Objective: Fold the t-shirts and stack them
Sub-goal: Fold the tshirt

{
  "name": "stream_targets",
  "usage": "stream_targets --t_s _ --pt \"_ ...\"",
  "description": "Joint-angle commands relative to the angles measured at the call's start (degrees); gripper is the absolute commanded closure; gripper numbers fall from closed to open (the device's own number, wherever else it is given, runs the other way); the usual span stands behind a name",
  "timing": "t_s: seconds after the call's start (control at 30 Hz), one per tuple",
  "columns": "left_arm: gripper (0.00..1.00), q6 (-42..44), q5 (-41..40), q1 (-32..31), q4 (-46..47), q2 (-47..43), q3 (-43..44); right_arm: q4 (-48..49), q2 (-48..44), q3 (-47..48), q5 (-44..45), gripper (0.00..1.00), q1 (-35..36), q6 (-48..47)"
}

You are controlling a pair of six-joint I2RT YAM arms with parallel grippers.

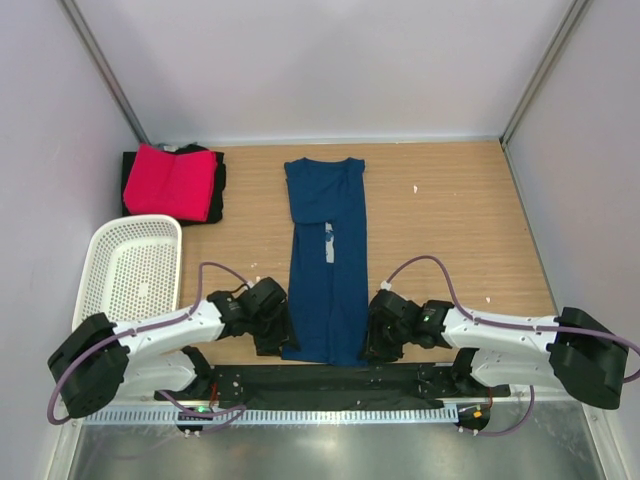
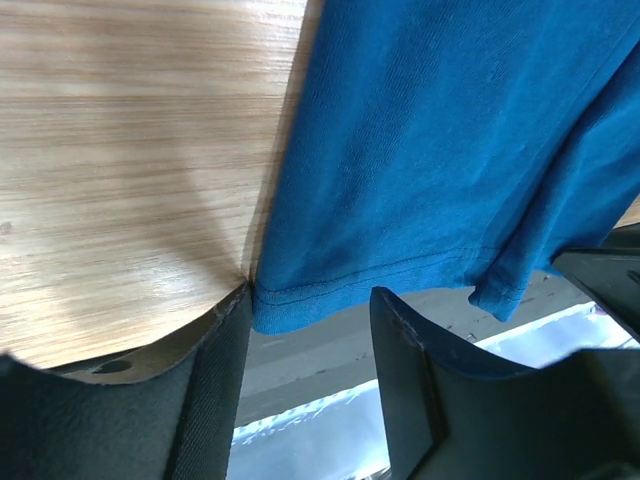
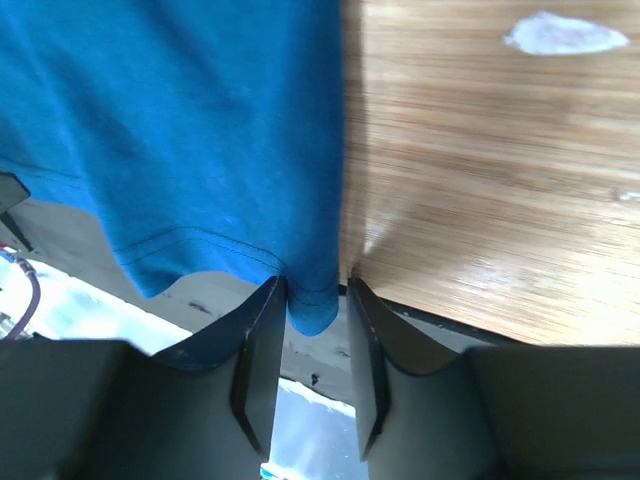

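At the surface's [image 1: 450, 220] near edge, my left pincer [image 2: 310, 300] spread, right pincer [image 3: 315, 290] narrowed but unclosed, astride the navy t-shirt's [image 1: 340, 290] limp hem corners (featherlight).

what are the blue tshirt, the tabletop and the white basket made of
Blue t-shirt: soft knit cloth, likely cotton jersey, matte; the fine knit texture and stitched hem show in the wrist views. Tabletop: wood or wood-look laminate, smooth with a slight sheen; straight grain lines. Basket: rigid white plastic by its look, perforated in a grid.
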Motion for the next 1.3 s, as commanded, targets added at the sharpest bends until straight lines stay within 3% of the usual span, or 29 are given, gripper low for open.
stream_targets --t_s 0.0,0.13,0.2,0.33,0.43,0.63,0.7,0.9,1.27 --pt "0.48 -0.9 -4.6 -1.9 -2.1 1.9 -2.0 -0.3 -0.8 -0.3 1.8 0.64 0.6 1.2" --pt "0.53 -3.3 -6.2 -3.4 -4.6 0.9 -2.3 0.5 0.1 -0.3 1.7 0.71 0.7 0.9" --pt "0.57 -3.5 -6.9 -3.6 -5.0 0.5 -2.5 0.6 0.3 -0.3 1.7 0.80 0.7 0.7" --pt "0.86 -3.6 -7.4 -3.6 -5.3 0.8 -2.5 -1.0 -0.5 0.3 2.9 0.94 0.7 0.5" --pt "1.00 -3.4 -7.4 -3.6 -5.4 -0.2 -1.5 -3.4 -2.5 1.8 4.3 0.99 0.7 0.6" --pt "1.00 -2.6 -9.1 -3.6 -9.6 -4.0 5.1 -7.5 -6.4 7.2 8.5 0.99 0.5 -1.1" --pt "1.00 -1.6 -13.0 -3.4 -12.1 -4.7 8.9 -8.4 -6.1 8.9 8.5 0.99 -1.2 -3.4" --pt "1.00 4.8 -15.2 3.0 -15.6 -3.7 18.9 -10.1 -1.7 18.6 9.6 0.99 -10.9 -14.3" --pt "1.00 18.3 -12.4 15.0 -10.0 11.4 34.1 -10.1 12.6 33.6 6.7 0.99 -24.1 -28.7"
